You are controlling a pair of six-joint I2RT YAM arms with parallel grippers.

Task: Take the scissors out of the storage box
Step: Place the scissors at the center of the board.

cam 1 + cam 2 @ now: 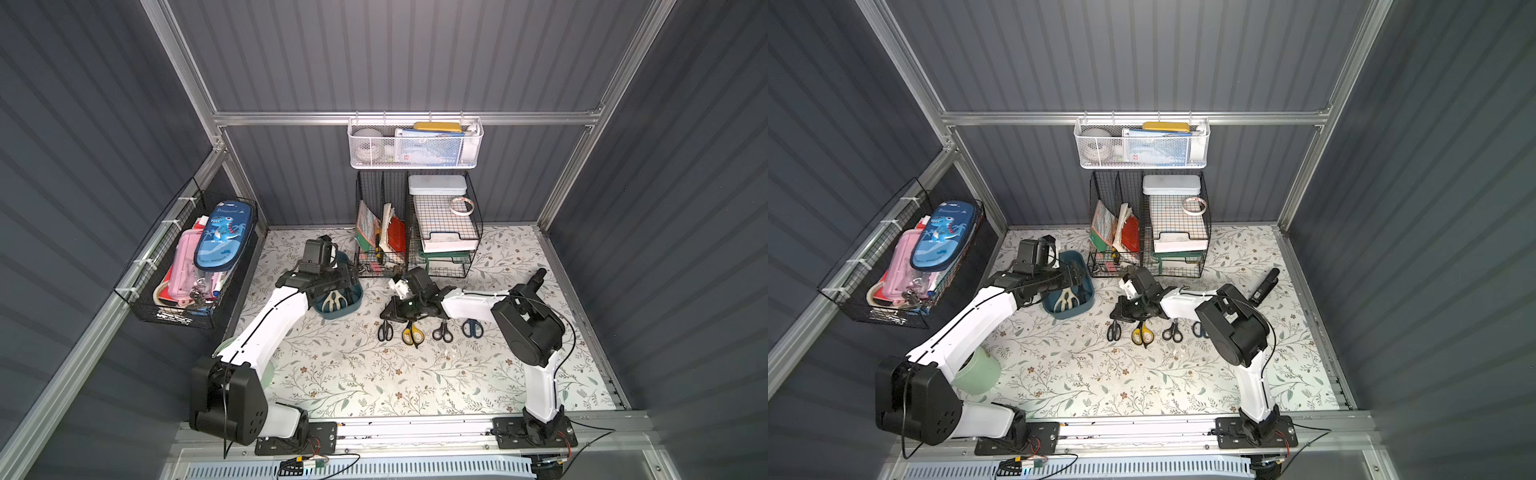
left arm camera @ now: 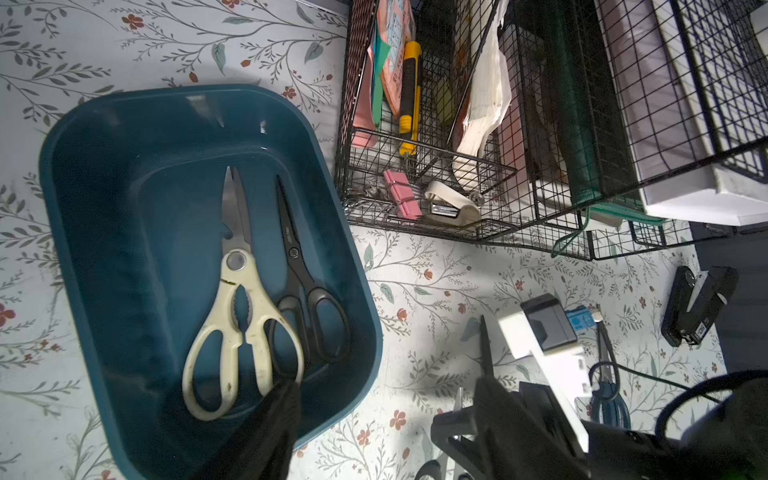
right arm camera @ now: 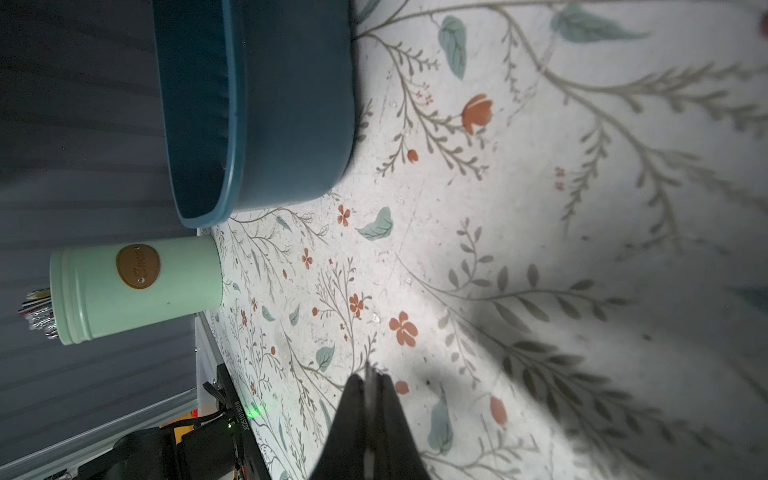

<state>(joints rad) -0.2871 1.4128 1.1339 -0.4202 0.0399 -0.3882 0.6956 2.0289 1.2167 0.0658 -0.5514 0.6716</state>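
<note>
- The cream-handled scissors [image 2: 232,316] and black-handled scissors [image 2: 303,291] lay side by side inside the storage box [image 2: 104,124].
- The left gripper [image 1: 348,282] hung open just above their handles.
- The right gripper [image 3: 369,379] was closed, outside the box.

We are reading "Dinosaur" on the blue pencil case [image 1: 224,235] and, only in part, "Swe…" on the brown oval label of the mint-green canister [image 3: 174,282]. We are making out what looks like "JG251018018" on a black bar [image 3: 243,417]. The print on the black-bladed scissors [image 2: 291,245] is proving too small for us.
</note>
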